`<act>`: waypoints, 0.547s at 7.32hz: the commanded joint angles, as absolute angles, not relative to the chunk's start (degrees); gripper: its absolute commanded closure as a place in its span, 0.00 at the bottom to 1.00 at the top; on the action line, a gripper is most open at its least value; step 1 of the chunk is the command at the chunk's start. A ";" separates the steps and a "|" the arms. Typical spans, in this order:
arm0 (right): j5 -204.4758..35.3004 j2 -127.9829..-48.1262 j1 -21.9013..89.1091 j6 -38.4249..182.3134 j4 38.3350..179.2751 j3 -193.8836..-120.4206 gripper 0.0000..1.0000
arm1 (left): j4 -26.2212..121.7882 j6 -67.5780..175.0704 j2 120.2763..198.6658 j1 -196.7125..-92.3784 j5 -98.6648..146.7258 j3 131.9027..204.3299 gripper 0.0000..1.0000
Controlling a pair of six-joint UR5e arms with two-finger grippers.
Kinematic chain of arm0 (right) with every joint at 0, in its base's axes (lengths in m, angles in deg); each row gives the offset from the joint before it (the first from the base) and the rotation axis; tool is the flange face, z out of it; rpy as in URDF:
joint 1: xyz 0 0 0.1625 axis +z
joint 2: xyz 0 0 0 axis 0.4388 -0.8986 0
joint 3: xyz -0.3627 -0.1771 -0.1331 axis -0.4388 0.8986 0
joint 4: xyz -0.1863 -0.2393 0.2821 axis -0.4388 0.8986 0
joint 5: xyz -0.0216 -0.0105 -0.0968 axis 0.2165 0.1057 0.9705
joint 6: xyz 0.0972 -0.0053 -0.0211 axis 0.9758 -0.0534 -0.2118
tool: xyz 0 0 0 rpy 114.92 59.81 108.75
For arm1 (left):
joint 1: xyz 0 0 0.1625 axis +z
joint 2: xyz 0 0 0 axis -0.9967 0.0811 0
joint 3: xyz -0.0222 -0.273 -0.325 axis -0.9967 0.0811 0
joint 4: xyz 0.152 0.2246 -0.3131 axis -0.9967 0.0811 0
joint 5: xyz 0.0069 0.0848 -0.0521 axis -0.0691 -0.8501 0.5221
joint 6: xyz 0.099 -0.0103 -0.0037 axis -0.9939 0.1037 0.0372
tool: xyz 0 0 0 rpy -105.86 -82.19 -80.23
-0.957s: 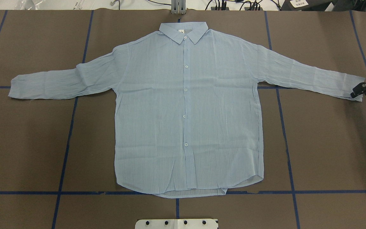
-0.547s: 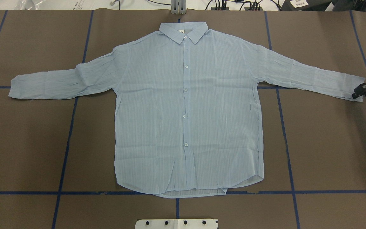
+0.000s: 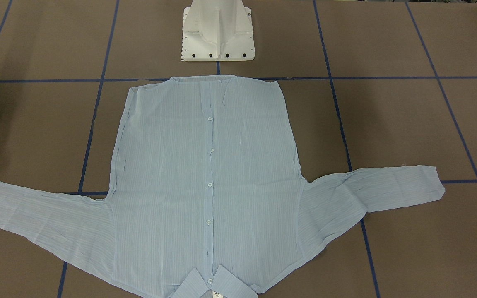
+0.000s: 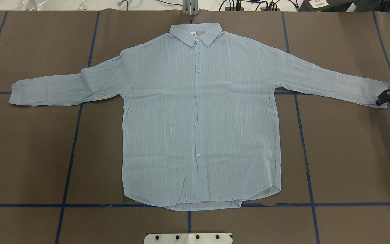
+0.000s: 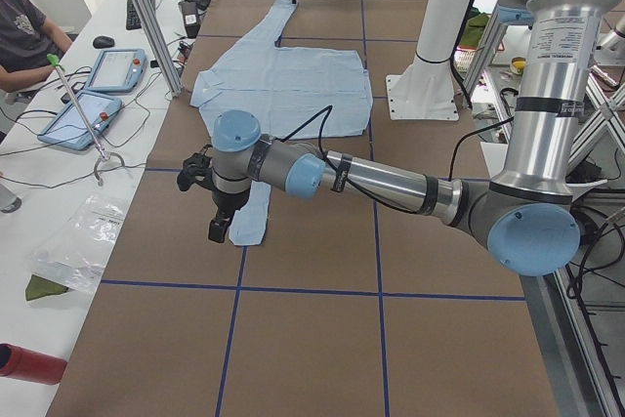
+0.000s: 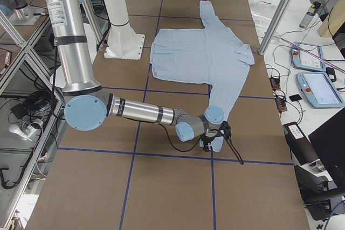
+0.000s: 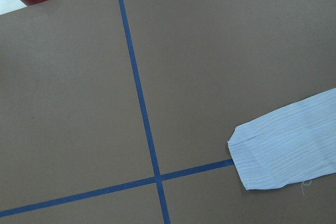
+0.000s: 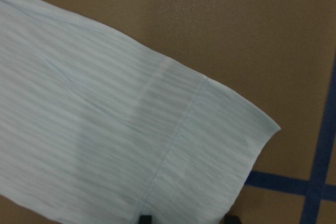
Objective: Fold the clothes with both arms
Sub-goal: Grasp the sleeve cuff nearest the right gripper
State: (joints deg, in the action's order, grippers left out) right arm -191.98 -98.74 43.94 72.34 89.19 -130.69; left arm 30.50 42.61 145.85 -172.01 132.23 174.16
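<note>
Lining up on sleeve ends of the shirt [image 4: 198, 118].
Straddling the right-edge cuff [image 4: 372, 93] with the right gripper [image 4: 384, 97] half open, closing to pinch; cannot tell the left gripper [image 5: 219, 231] opening.

The light was even and rather bright, coming from above, and the table [image 4: 29, 152] looked flat and matte. A soft shadow lay at its edge beside the right gripper [image 4: 382, 99]. The right wrist view was blurred, perhaps too close to the shirt [image 8: 105, 129]; a dim band crossed the sleeve.
</note>
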 commanded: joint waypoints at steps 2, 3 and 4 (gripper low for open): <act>-192.00 -98.40 44.02 72.41 89.19 -131.04 0.83 | 30.56 42.62 145.85 -172.01 132.22 174.09 0.00; -192.08 -98.32 44.37 72.41 89.19 -131.13 0.85 | 30.56 42.62 145.85 -172.01 132.22 174.00 0.00; -192.52 -98.23 45.24 72.41 89.10 -131.39 0.86 | 30.56 42.62 145.85 -172.01 132.22 174.00 0.00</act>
State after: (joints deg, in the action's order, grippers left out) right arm -192.15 -98.34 44.43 72.40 89.16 -131.13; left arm 30.54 42.62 145.85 -172.01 132.22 174.03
